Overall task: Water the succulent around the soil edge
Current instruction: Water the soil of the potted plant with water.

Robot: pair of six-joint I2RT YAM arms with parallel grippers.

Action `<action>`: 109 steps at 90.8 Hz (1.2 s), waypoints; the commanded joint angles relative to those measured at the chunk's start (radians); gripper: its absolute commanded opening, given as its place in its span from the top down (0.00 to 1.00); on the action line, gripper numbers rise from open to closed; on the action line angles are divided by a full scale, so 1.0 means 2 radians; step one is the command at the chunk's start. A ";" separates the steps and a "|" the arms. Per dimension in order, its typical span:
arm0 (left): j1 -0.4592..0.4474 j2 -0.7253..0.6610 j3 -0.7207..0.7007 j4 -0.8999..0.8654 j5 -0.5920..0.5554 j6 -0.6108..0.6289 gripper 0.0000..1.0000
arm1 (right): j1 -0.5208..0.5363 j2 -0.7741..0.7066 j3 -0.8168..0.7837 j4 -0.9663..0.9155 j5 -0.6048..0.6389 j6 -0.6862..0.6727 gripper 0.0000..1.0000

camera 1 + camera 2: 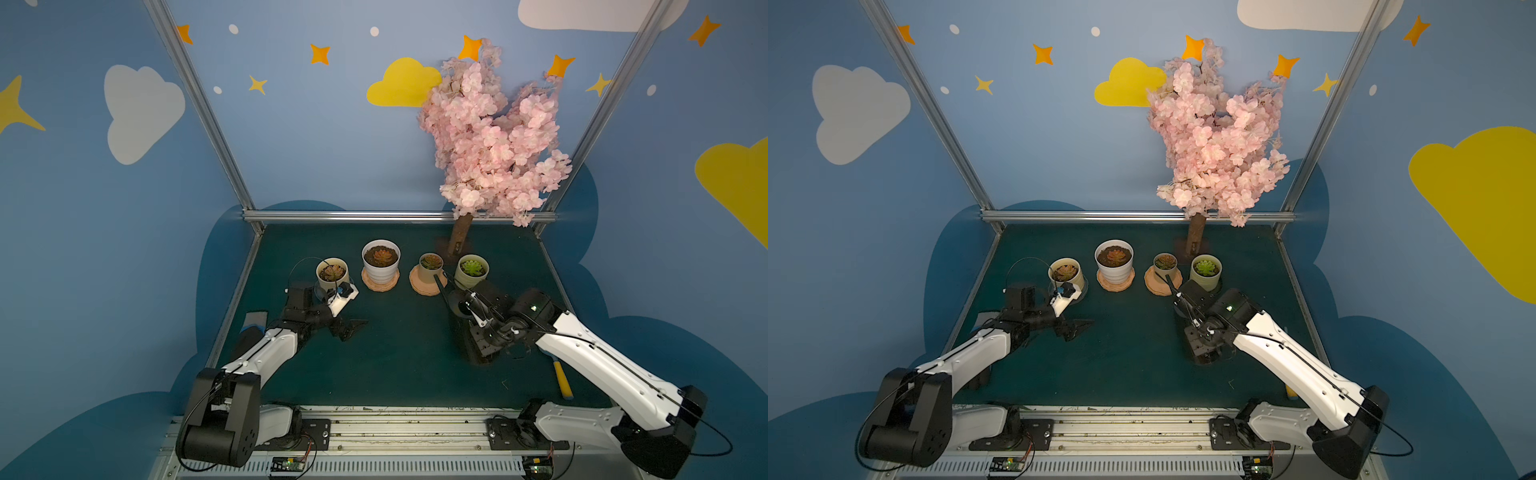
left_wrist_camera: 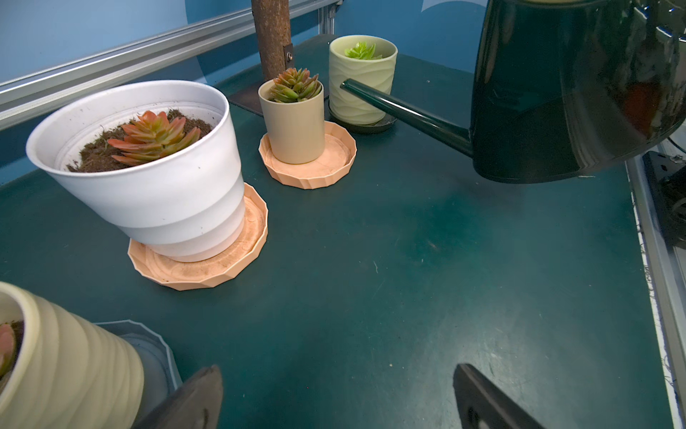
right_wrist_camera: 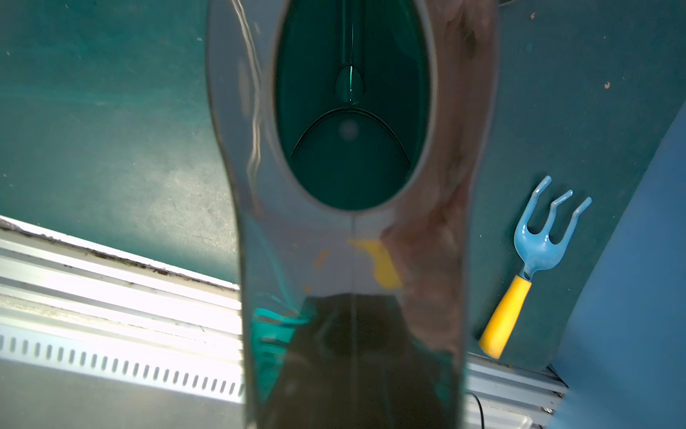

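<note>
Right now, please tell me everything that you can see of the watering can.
The watering can is dark green, glossy plastic by its look, with a rounded body, a long thin straight spout and an oval open top. The right pincer holds it from behind, seemingly just above the mat. The spout tilts slightly upward, its tip near the beige pot and pale green pot, over no soil yet. Water inside cannot be judged.

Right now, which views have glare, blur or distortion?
Right wrist view: the watering can fills the middle of the frame, soft and mirror-glossy, and the rail is blown out white. Left wrist view: sharp, with reflections on the can's body. Both top views: dim, with the frame posts splayed by the wide angle.
</note>
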 commanded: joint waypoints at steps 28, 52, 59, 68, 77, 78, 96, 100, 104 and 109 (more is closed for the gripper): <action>-0.003 -0.009 -0.010 -0.007 0.012 0.009 0.00 | -0.008 0.023 0.051 -0.056 0.012 -0.020 1.00; -0.005 -0.009 -0.012 -0.009 0.016 0.019 0.00 | -0.014 0.032 0.067 -0.069 0.019 -0.019 1.00; -0.005 -0.006 -0.013 -0.009 0.017 0.022 0.00 | -0.017 0.039 0.072 -0.075 0.020 -0.025 1.00; -0.007 -0.003 -0.012 -0.009 0.015 0.023 0.00 | -0.022 0.048 0.076 -0.081 0.016 -0.038 1.00; -0.007 -0.004 -0.013 -0.010 0.014 0.024 0.00 | -0.025 0.054 0.078 -0.086 0.015 -0.043 1.00; -0.008 -0.004 -0.013 -0.010 0.014 0.024 0.00 | -0.026 0.055 0.077 -0.086 0.015 -0.043 1.00; -0.012 -0.006 -0.016 -0.010 0.011 0.030 0.00 | -0.031 0.057 0.085 -0.091 0.016 -0.046 1.00; -0.013 -0.005 -0.016 -0.010 0.010 0.030 0.00 | -0.033 0.058 0.086 -0.092 0.016 -0.047 1.00; -0.014 -0.004 -0.016 -0.010 0.009 0.032 0.00 | -0.034 0.060 0.088 -0.095 0.017 -0.047 1.00; -0.016 -0.003 -0.018 -0.010 0.012 0.036 0.00 | -0.035 0.062 0.093 -0.098 0.017 -0.047 1.00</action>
